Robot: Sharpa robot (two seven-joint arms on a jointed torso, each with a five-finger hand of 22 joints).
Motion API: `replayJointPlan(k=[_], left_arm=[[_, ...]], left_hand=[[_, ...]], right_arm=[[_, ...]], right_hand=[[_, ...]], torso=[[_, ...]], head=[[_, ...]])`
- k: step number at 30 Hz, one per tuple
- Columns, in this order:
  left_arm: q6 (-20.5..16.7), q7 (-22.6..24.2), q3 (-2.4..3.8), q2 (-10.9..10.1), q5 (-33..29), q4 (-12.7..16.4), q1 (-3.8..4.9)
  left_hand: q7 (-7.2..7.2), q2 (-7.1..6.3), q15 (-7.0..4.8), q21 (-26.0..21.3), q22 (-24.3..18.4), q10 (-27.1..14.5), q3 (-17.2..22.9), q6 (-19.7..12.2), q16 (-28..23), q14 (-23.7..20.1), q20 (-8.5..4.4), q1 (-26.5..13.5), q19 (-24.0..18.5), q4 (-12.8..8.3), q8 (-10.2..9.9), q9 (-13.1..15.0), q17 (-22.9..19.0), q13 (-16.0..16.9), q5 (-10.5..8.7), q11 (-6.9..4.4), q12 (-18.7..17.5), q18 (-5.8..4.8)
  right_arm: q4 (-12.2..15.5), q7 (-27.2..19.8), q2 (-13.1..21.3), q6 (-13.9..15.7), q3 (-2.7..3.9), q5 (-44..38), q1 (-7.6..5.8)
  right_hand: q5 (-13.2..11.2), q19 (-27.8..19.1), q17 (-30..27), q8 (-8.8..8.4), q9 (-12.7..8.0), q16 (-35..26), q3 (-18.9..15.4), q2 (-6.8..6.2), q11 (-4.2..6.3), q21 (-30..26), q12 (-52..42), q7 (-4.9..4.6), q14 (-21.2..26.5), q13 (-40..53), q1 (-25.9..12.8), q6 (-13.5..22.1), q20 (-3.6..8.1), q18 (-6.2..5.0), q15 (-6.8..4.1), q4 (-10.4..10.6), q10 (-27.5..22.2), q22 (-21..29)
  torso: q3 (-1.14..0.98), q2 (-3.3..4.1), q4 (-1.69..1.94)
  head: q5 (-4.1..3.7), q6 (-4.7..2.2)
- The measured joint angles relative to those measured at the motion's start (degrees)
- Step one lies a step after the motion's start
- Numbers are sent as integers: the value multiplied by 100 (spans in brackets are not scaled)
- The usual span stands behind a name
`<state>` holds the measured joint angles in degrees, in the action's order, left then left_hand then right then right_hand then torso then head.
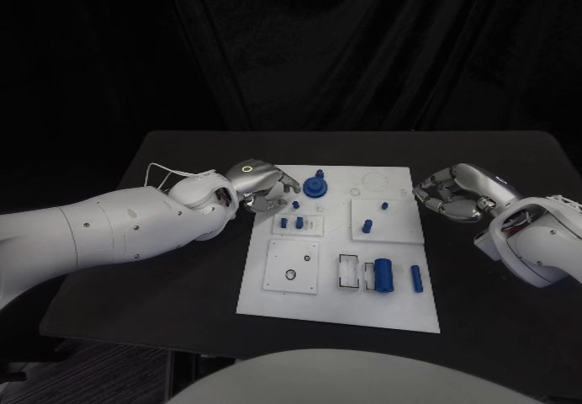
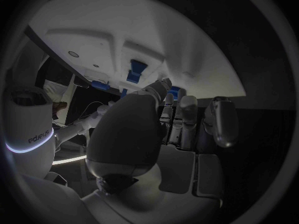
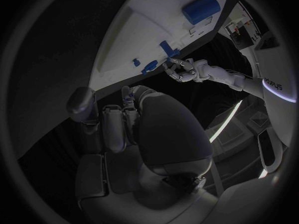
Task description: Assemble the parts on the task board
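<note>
At the far left corner of the task board (image 1: 340, 305) the left hand (image 1: 261, 183) hovers with empty fingers apart, probably lining up on the blue knobbed part (image 1: 315, 186), while the right hand (image 1: 455, 194) waits curled shut off the board's right edge.

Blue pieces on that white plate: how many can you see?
9, maybe more hidden: a knob and a disc at the far edge, one by the left robot hand, two mid-left, two pegs, a cylinder, a bar.
</note>
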<state>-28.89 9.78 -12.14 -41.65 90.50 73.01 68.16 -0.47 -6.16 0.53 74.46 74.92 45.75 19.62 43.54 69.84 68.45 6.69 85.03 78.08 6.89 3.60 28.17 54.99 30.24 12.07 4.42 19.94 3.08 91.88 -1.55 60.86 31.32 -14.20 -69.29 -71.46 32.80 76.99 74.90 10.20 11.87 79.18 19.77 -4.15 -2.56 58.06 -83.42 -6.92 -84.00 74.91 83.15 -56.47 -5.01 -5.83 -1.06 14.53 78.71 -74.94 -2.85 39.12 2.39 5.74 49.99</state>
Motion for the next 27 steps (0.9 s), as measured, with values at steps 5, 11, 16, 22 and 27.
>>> replayJointPlan(k=[5,11,16,22,27], left_arm=[[-682,-5,1,-348,0,125,0],[-1301,153,1,-870,-217,395,0],[-1110,936,-1,-1129,-1473,510,0],[17,2082,2,-1204,-3798,658,-62],[847,2499,-2,-1226,-5280,861,-180]], left_hand=[[-318,-46,-22,-115,0,-220,-76,-733,-51,-38,-3,0,-40,108,0,-243,-89,24,-151,-7,71,-1],[-325,-33,43,-2706,-34,-896,-165,-666,-1781,-2014,51,13,-2240,412,52,-401,-1572,232,-238,-68,476,499],[193,234,118,-5301,-862,-1599,-256,-192,-3553,-3659,69,-55,-4642,827,60,-520,-2442,142,120,-172,717,585],[260,738,-40,-7152,-3569,-3445,-1068,-1230,-6464,-6404,-207,-1275,-6816,981,-28,-1268,-4730,-1269,938,-373,-484,625],[81,999,31,-7192,-4817,-3871,-1874,-2074,-6911,-6724,-226,-1579,-7103,995,-88,-1895,-5334,-2195,725,-574,-1058,482]], right_arm=[[129,-2,109,5,0,0,-13],[237,-5,115,-32,0,-2,-304],[245,25,-69,-137,2,-82,-529],[121,123,-385,-393,9,-480,-673],[28,206,-505,-598,4,-912,-617]], right_hand=[[0,0,0,0,0,-22,14,-32,0,-27,61,0,0,0,32,0,0,0,0,-33,-103,0],[-73,-66,0,146,71,-119,11,-141,23,-210,455,32,76,-143,141,-165,22,0,-35,-151,-636,1],[-186,-537,-369,610,480,-524,-106,-252,-11,-999,2171,9,444,-1954,252,-68,-6,-175,15,-310,-2743,1],[-311,-1142,-914,917,840,-1046,-104,-319,-190,-1921,3376,-124,995,-3021,319,395,-122,-270,169,-389,-3800,2],[-542,-1395,-1123,636,690,-1216,-14,-412,-334,-2260,4032,-217,1228,-3531,302,771,-228,-270,315,-345,-4058,2]], torso=[[0,3,-1],[2,5,-7],[9,3,-17],[31,-4,-6],[45,-19,23]], head=[[-32,0],[-56,0],[-48,0],[-208,0],[-365,0]])
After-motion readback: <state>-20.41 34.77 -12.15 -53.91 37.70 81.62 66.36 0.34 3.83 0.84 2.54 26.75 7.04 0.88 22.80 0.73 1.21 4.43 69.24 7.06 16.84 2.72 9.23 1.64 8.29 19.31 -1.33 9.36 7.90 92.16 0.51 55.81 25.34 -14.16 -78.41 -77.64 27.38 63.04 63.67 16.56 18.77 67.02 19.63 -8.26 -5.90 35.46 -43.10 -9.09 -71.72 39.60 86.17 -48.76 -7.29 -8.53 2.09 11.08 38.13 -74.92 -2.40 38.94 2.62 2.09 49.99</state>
